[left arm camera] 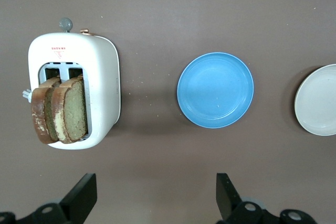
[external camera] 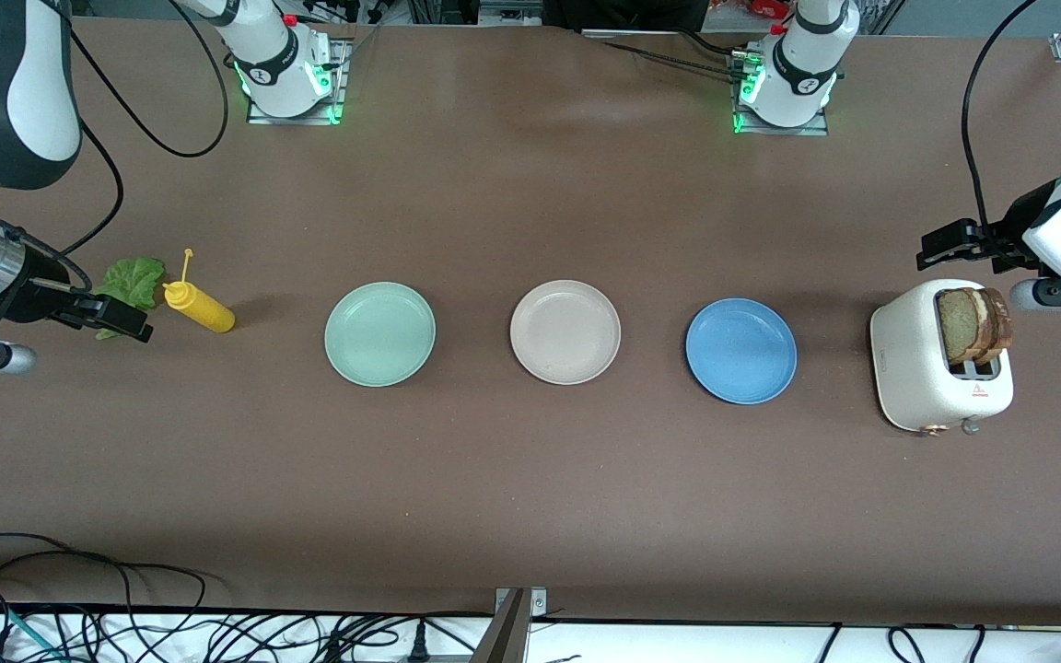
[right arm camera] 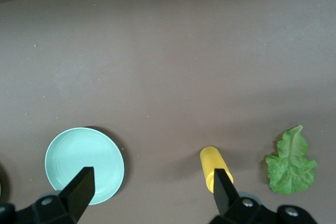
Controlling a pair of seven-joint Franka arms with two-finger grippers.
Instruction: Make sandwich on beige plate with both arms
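Beige plate [external camera: 565,331] bare, toast slices [external camera: 974,324] in toaster [external camera: 940,368], both grippers' fingers apart, holding nothing

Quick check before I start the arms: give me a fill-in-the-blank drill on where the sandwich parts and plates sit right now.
1. Both toast slices stand in the ____.
2. The beige plate sits between the mint green plate and the ____ plate.
3. The lettuce leaf lies on the table beside the yellow ____.
4. The left gripper and right gripper are both ____.

Missing words: toaster; blue; squeeze bottle; open
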